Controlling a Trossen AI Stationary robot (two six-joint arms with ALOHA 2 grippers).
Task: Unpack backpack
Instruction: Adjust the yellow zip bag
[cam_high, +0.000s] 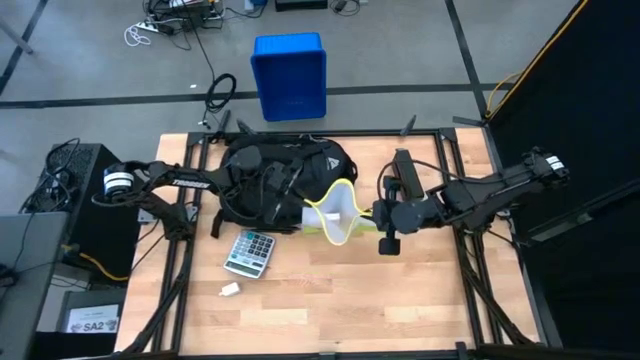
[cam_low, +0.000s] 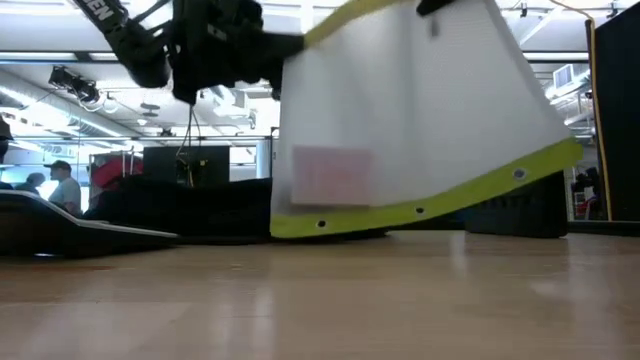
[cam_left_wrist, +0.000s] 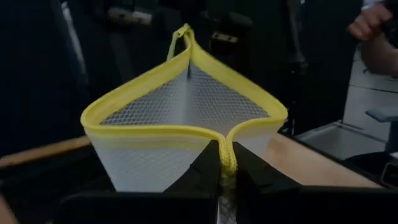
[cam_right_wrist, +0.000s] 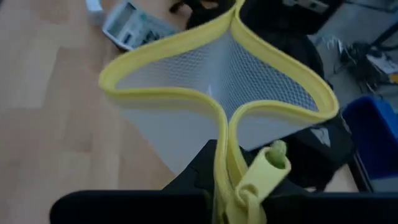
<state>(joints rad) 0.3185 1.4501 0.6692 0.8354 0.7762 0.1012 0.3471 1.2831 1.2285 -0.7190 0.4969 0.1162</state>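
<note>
High view: backpack (cam_high: 275, 180) lies at the table's far edge, centre-left. Mesh pouch with yellow trim (cam_high: 338, 212) hangs just beside it, pinched at opposite rims by left gripper (cam_left_wrist: 225, 163) and right gripper (cam_right_wrist: 222, 163), both clamped shut, likely spreading its mouth. Calculator (cam_high: 250, 252) lies near the backpack on wooden table (cam_high: 400, 300); blue bin (cam_high: 290, 75) stands on the floor beyond.

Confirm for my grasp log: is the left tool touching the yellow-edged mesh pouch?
Touching. The left wrist view shows the left tool shut on the yellow rim of the mesh pouch, the trim pinched between its fingers.
</note>
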